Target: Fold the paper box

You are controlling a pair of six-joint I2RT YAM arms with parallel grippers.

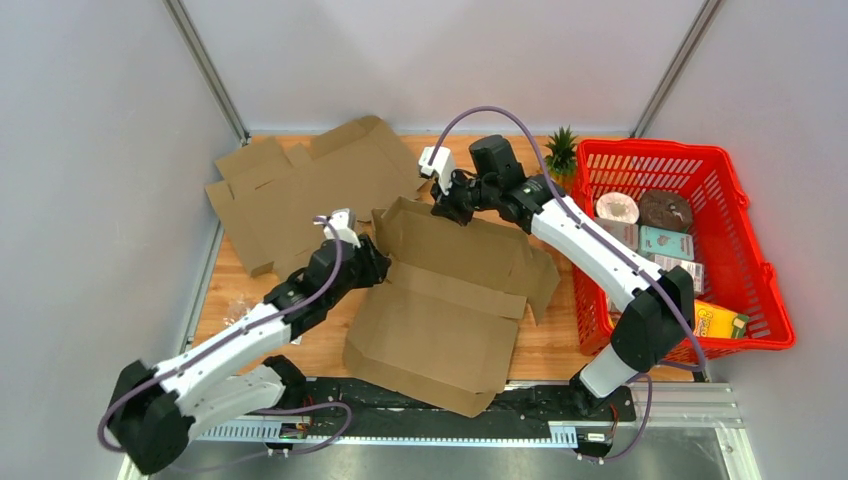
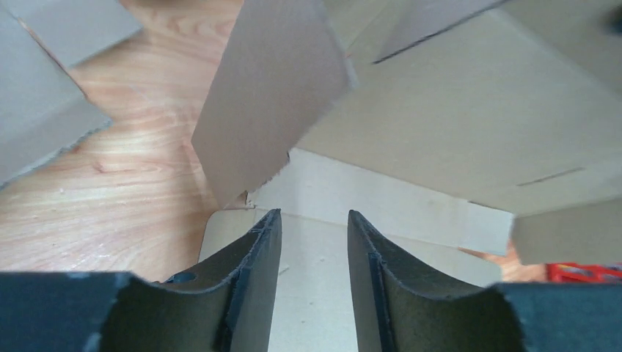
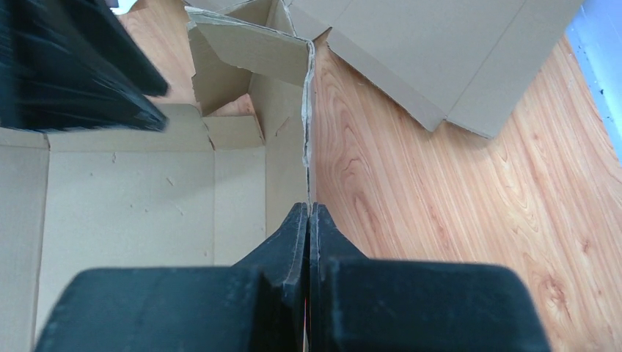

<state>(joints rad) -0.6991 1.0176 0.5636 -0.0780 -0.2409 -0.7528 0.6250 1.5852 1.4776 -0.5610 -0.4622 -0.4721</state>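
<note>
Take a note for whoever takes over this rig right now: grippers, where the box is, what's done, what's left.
Left gripper: open, holding nothing, at the left side of the paper box, a raised flap just ahead.
Right gripper: shut on the top edge of the box's far wall.
Box sits in the middle of the table; far wall partly up, near panel flat.
Done: first walls raised. Left, likely: raise the remaining walls, tuck flaps, close up.
A flat cardboard sheet lies back left.
</note>
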